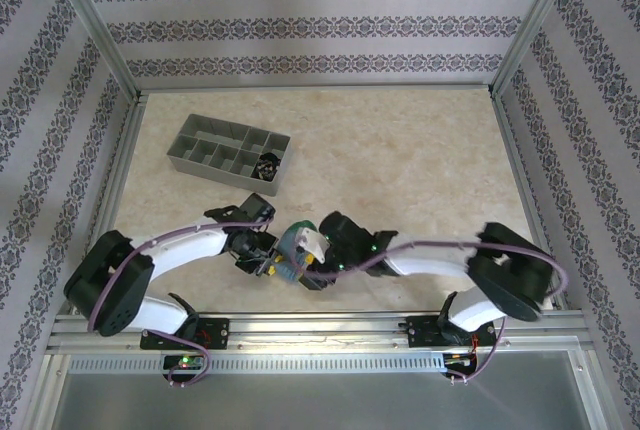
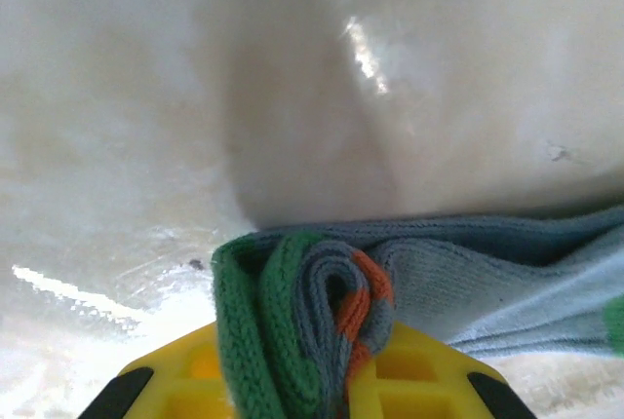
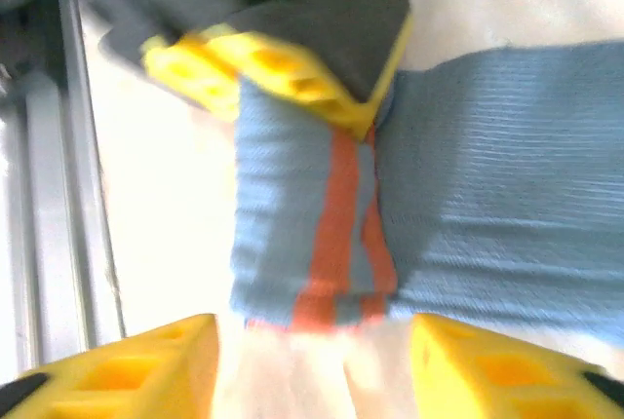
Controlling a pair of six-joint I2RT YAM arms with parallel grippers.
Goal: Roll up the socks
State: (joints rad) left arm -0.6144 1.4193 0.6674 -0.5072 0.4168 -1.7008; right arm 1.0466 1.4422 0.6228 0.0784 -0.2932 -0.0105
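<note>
Viewing from above, I find the blue-grey sock near the front edge of the table; the striped sock sits in a grey tray compartment. Left wrist: left gripper clenched on the sock's rolled green toe. Right wrist: right gripper spread wide, the orange-striped cuff just ahead of its fingers.

You have a pale marbled worktop with a grey compartment tray at its far left and the blue-grey sock lying near its front edge.
</note>
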